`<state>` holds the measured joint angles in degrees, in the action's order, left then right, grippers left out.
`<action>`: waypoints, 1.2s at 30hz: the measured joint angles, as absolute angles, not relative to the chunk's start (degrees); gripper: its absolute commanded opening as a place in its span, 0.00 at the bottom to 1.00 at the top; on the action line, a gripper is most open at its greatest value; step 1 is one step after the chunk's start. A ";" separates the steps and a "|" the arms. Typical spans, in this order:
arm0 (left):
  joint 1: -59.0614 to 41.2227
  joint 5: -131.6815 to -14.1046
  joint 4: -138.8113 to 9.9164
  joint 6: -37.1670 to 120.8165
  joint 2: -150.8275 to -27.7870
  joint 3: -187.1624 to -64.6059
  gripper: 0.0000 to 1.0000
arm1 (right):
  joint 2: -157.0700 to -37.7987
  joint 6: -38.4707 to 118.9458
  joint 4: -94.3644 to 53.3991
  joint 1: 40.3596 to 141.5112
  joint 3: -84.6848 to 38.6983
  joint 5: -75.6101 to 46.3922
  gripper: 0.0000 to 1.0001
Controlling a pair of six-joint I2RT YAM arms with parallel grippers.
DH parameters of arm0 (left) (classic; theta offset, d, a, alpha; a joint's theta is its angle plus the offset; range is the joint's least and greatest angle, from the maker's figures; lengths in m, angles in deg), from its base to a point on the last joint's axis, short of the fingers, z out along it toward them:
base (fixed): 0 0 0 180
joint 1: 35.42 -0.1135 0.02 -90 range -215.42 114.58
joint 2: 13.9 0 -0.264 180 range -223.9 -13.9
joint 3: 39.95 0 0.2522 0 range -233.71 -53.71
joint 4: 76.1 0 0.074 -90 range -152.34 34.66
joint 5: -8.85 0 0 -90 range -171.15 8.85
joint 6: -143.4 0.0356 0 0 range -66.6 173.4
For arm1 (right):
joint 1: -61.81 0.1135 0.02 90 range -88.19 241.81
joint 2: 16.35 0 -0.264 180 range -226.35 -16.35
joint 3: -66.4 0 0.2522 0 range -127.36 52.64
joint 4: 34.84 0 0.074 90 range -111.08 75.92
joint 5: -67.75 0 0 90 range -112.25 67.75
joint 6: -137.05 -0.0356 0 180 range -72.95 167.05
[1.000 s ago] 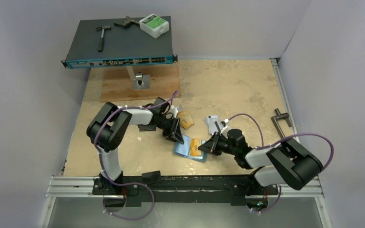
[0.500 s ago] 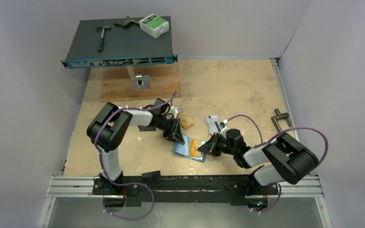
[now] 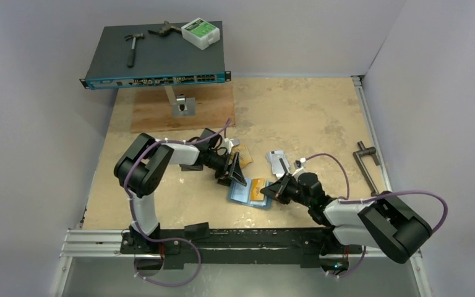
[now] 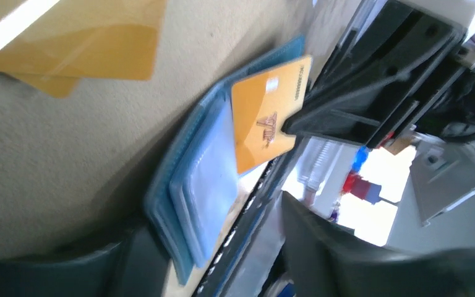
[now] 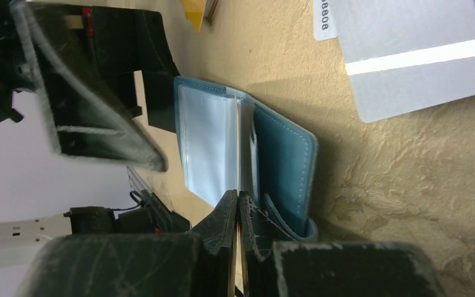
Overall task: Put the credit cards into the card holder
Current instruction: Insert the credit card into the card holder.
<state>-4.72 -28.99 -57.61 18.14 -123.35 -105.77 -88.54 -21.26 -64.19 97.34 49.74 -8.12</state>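
The teal card holder [image 3: 242, 194] lies open on the table, its pale glossy pockets [image 5: 207, 145] facing up. My right gripper [image 3: 272, 190] is shut on the edge of an orange credit card [image 4: 265, 121], which sits over the holder's right half, its far end at the pockets. In the right wrist view the card shows only edge-on, as an orange sliver between the jaws of the gripper [image 5: 238, 197]. My left gripper [image 3: 234, 172] stands open at the holder's far-left edge [image 4: 188, 204], nothing pinched. More orange cards [image 3: 242, 155] and silver-grey cards [image 3: 278, 161] lie loose behind.
A black folded object [image 3: 191, 164] lies under the left arm. At the back, a network switch [image 3: 156, 55] carries a hammer [image 3: 133, 47] and a white box [image 3: 201, 33] above a wooden board [image 3: 179, 110]. A metal handle [image 3: 367, 158] lies at the right rail.
My left gripper's jaws have widened and it has tipped up off the holder's edge. The right arm's elbow has swung out to the right, still holding the orange card over the holder.
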 measured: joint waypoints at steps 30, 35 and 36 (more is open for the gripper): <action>-6.12 -28.38 -47.08 28.70 -120.49 -103.43 0.32 | -75.33 -19.58 -50.53 99.41 48.94 -12.45 0.00; -5.86 -27.79 -47.82 28.19 -121.03 -103.43 0.31 | -73.74 -19.58 -48.87 99.41 48.96 -13.78 0.00; -5.68 -27.81 -47.86 28.04 -121.03 -103.43 0.31 | -73.70 -19.58 -48.72 99.41 48.98 -13.93 0.00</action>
<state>-5.68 -27.81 -47.86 28.04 -121.03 -103.43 -73.70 -19.58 -48.72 99.41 48.98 -13.93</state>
